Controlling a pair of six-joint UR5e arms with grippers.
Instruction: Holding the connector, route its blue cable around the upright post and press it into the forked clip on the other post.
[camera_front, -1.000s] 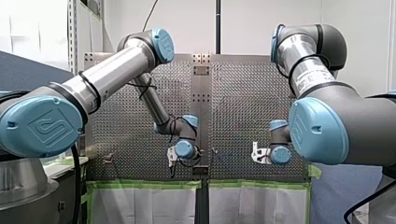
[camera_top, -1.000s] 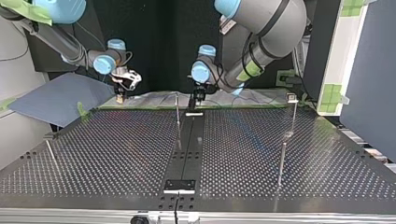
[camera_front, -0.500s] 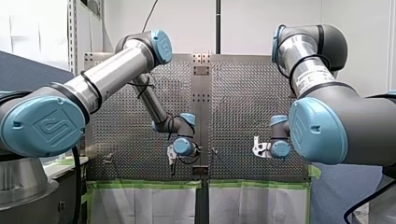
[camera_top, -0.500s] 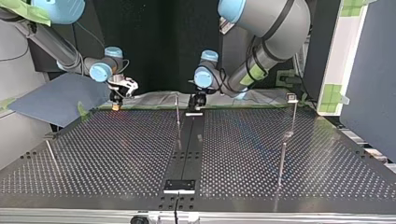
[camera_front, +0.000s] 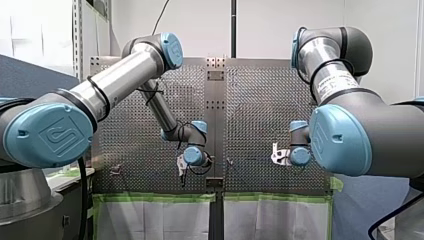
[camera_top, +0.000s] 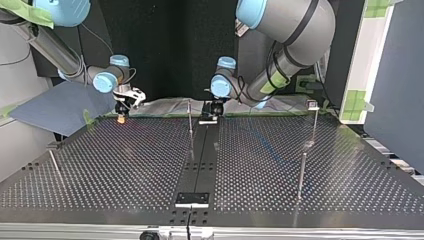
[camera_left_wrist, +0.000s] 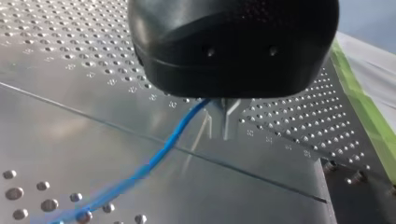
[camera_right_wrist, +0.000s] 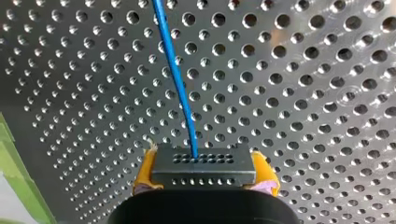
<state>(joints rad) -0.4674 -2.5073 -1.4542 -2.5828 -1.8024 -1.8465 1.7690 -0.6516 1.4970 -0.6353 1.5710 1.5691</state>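
In the right wrist view, my right gripper (camera_right_wrist: 205, 179) is shut on the black connector (camera_right_wrist: 204, 167), held between its yellow pads (camera_right_wrist: 145, 170). The blue cable (camera_right_wrist: 176, 77) runs straight ahead from the connector over the perforated plate. In the top view that gripper (camera_top: 121, 114) hangs low over the table's far edge at the left. My left gripper (camera_top: 210, 112) stands at the far end of the centre strip. Its wrist view shows the blue cable (camera_left_wrist: 159, 154) coming out from under its black body (camera_left_wrist: 233, 42). A thin upright post (camera_top: 190, 119) stands beside it. The post with the forked clip (camera_top: 313, 104) rises at the right.
Another thin post (camera_top: 301, 175) stands in front of the clip post, and a slanted rod (camera_top: 55, 164) sits at the top view's left. Green tape (camera_top: 150, 115) lines the far edge. A dark centre strip (camera_top: 197, 165) divides the perforated table (camera_top: 125, 165).
My right gripper has moved towards the top view's left and risen nearer the table's far edge. My left gripper has shifted slightly towards that view's right.
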